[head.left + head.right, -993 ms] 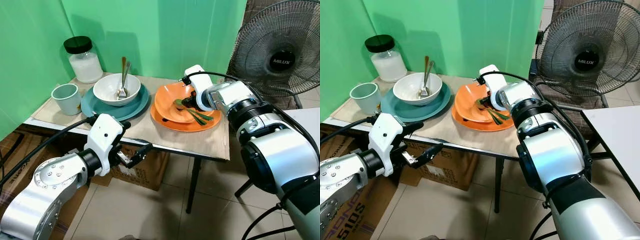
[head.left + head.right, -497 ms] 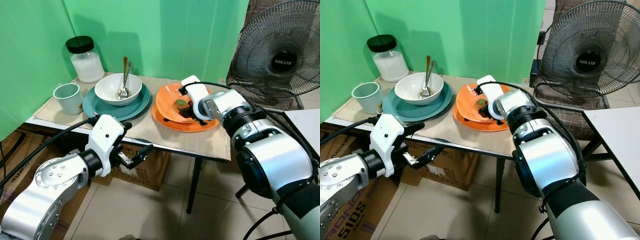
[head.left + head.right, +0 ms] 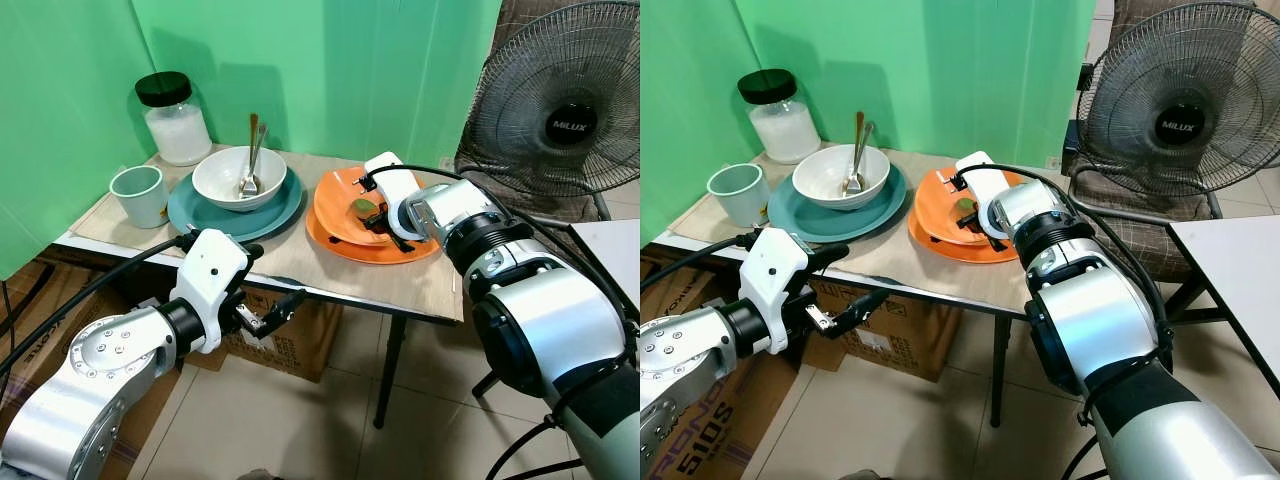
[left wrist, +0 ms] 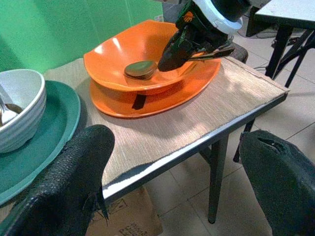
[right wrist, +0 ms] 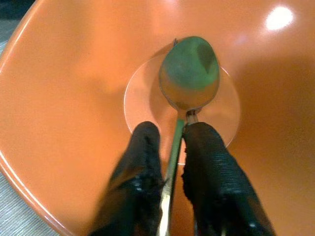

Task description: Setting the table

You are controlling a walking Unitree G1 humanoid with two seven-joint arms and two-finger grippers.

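An orange bowl (image 3: 343,190) sits on an orange plate (image 3: 345,244) at the right end of the small table (image 3: 400,285). My right gripper (image 5: 172,135) is down inside the bowl, shut on the thin green handle of a metal spoon (image 5: 189,73). The spoon's head rests on the bowl's bottom, as the left wrist view shows at the spoon (image 4: 140,69). My left gripper (image 3: 265,315) hangs open in front of the table, higher than its top, with its fingers (image 4: 64,187) wide apart and nothing between them.
A white bowl (image 3: 225,175) holding cutlery (image 3: 250,150) stands on a teal plate (image 3: 200,215), with a mint cup (image 3: 140,195) and a black-lidded jar (image 3: 175,120) beside it. A fan (image 3: 570,100) stands at the right; a cardboard box (image 3: 300,335) lies under the table.
My right gripper has come down a little in the orange bowl. The left arm has stayed where it was. The camera shifted slightly.
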